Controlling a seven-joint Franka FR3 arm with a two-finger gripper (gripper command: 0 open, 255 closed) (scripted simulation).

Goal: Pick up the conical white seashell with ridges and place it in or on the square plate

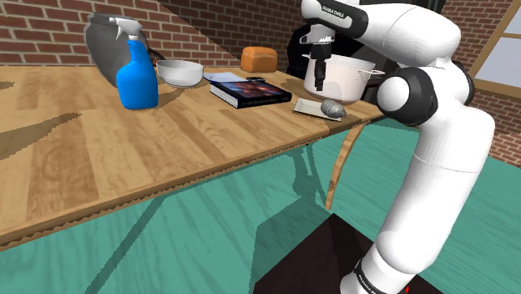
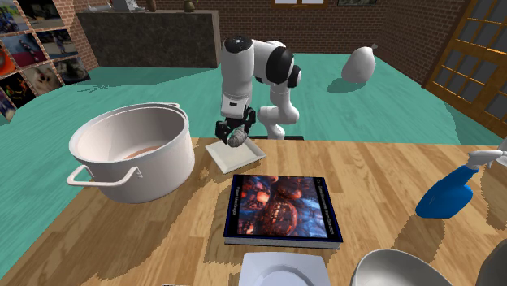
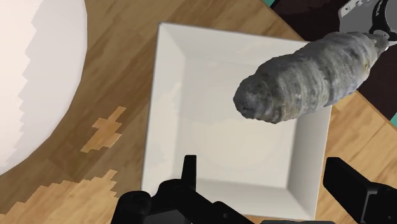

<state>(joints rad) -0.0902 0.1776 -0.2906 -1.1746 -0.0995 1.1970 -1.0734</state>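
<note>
The claw (image 3: 261,163) stands wide open, its two fingers apart and touching nothing. Beyond the fingertips and clear of both, the grey ridged seashell (image 3: 310,75) lies on the white square plate (image 3: 191,121), overhanging one corner. Near the middle of the second exterior view, the plate sits at the wooden surface's (image 2: 390,187) far edge, beside a white pot (image 2: 130,166).

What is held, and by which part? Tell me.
Nothing is held. The jaws stand open, clear of the shell, which lies on the plate.
</note>
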